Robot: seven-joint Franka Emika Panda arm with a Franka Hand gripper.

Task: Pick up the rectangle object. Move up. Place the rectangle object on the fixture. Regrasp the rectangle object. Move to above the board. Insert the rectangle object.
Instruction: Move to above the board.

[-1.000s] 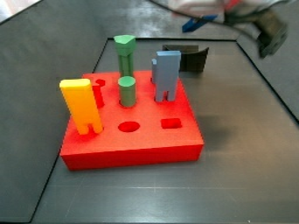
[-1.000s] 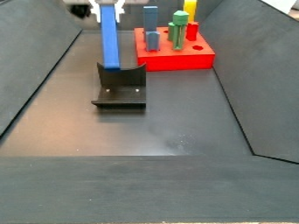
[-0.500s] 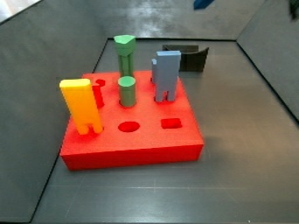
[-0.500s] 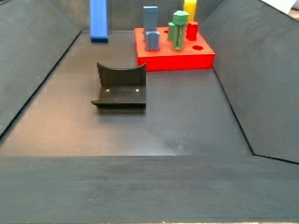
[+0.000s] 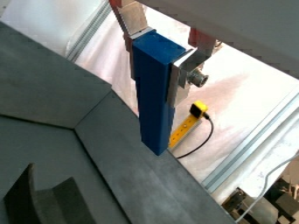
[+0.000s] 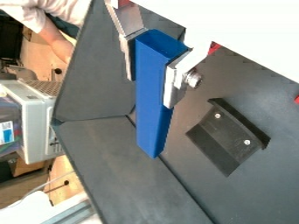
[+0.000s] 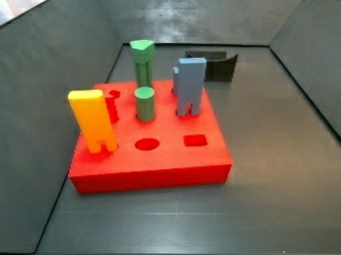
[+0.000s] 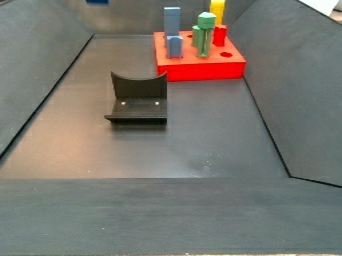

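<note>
In both wrist views my gripper (image 5: pixel 163 51) (image 6: pixel 152 58) is shut on the upper end of the rectangle object (image 5: pixel 153 96) (image 6: pixel 151 101), a long dark blue bar that slants down from the silver fingers (image 5: pixel 135 26). It is high above the floor. In a side view only its lower tip (image 8: pixel 96 2) shows, at the upper edge; the gripper is out of both side views. The black fixture (image 8: pixel 136 98) (image 7: pixel 213 65) (image 6: pixel 228 138) stands bare on the floor. The red board (image 7: pixel 150 159) (image 8: pixel 201 66) lies apart from the fixture.
The board holds a yellow peg (image 7: pixel 91 120), two green pegs (image 7: pixel 142 62) (image 7: pixel 146 103) and a pale blue block (image 7: pixel 190 86); a round hole (image 7: pixel 148 144) and a square hole (image 7: pixel 194 140) are open. Sloping dark walls (image 8: pixel 47 90) enclose the floor.
A second ago the bar hung lower with the gripper on it. Since then the gripper has carried it straight up, almost out of both side views.
</note>
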